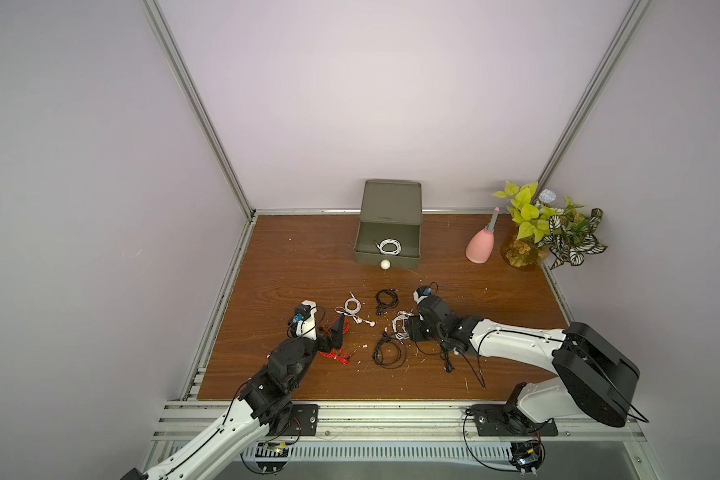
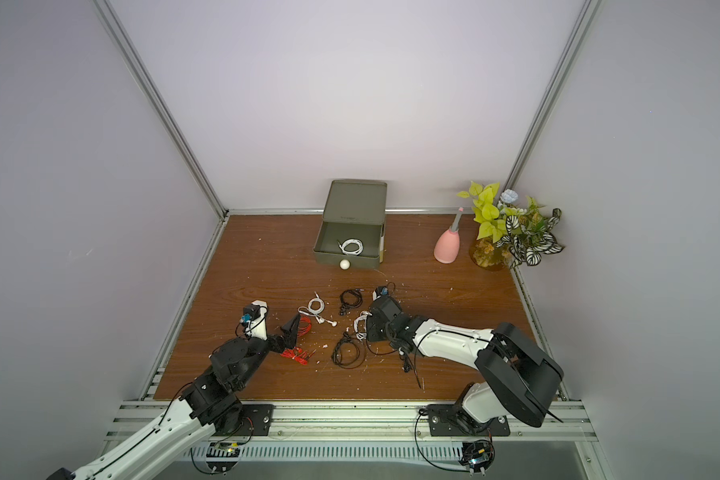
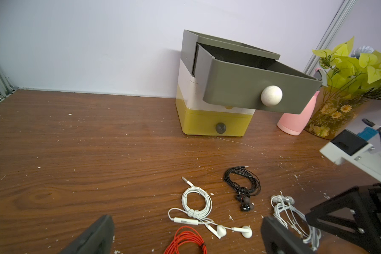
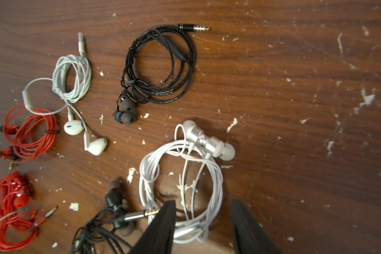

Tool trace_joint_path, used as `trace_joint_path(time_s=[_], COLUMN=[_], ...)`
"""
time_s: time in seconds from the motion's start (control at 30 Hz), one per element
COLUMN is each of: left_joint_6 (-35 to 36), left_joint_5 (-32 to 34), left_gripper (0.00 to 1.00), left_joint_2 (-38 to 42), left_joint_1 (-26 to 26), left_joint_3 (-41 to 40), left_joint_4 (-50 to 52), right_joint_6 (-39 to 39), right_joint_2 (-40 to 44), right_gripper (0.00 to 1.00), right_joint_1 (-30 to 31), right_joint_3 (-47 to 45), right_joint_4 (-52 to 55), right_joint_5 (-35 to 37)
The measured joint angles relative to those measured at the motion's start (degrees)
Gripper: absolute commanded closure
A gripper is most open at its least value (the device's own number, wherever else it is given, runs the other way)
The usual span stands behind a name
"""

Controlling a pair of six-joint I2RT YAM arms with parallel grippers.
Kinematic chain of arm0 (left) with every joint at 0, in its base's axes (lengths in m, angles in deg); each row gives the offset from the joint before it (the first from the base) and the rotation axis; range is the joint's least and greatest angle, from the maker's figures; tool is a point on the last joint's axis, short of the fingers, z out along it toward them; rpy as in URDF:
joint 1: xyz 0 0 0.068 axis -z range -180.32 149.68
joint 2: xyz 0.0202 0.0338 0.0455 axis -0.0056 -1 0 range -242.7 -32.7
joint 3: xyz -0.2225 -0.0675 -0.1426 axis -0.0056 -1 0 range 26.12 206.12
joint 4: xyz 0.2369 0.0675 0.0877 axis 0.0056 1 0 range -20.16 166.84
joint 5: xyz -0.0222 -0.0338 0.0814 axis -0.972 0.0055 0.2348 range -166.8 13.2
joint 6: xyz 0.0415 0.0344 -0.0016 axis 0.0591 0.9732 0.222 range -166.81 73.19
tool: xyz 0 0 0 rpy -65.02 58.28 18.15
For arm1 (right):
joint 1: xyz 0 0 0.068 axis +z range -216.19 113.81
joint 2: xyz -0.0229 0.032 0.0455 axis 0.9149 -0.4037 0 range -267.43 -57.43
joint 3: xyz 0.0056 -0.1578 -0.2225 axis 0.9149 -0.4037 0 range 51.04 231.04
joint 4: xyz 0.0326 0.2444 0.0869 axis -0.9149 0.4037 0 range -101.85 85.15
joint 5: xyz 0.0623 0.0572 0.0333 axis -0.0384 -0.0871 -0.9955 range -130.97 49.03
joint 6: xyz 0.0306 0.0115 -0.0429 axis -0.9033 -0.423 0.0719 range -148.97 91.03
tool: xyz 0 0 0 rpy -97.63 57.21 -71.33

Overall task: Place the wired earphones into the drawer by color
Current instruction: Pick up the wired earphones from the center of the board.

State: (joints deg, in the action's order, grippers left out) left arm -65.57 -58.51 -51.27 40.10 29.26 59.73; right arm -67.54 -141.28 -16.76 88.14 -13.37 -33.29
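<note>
Parted jaws of my right gripper (image 4: 203, 201) are straddling the white coiled earphone bundle (image 4: 149, 176) fronting the olive-grey drawer (image 3: 235, 88) awaiting it; left gripper (image 3: 186, 222) is gaping.

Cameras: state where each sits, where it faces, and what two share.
Both top views: overhead at the robot's end, facing down at table and drawer; left arm, right arm show.
Left wrist: on that arm, facing the drawer; left gripper shows.
Right wrist: on that arm, facing down at white earphones; right gripper shows.
Shared: both wrists see the black earphones.
</note>
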Motion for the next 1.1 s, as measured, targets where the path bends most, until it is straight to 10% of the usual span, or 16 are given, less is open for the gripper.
trace_joint_path(time_s=[1.1], left_joint_6=[0.0], left_joint_5=[0.0], left_gripper=[0.0], left_joint_2=[0.1], left_joint_1=[0.0], left_joint_3=[-0.1], left_joint_4=[0.0], right_joint_6=[0.9], right_joint_2=[-7.5], right_gripper=[0.75], right_joint_1=[1.6], right_joint_3=[7.4], right_joint_4=[8.7], right_joint_5=[5.6])
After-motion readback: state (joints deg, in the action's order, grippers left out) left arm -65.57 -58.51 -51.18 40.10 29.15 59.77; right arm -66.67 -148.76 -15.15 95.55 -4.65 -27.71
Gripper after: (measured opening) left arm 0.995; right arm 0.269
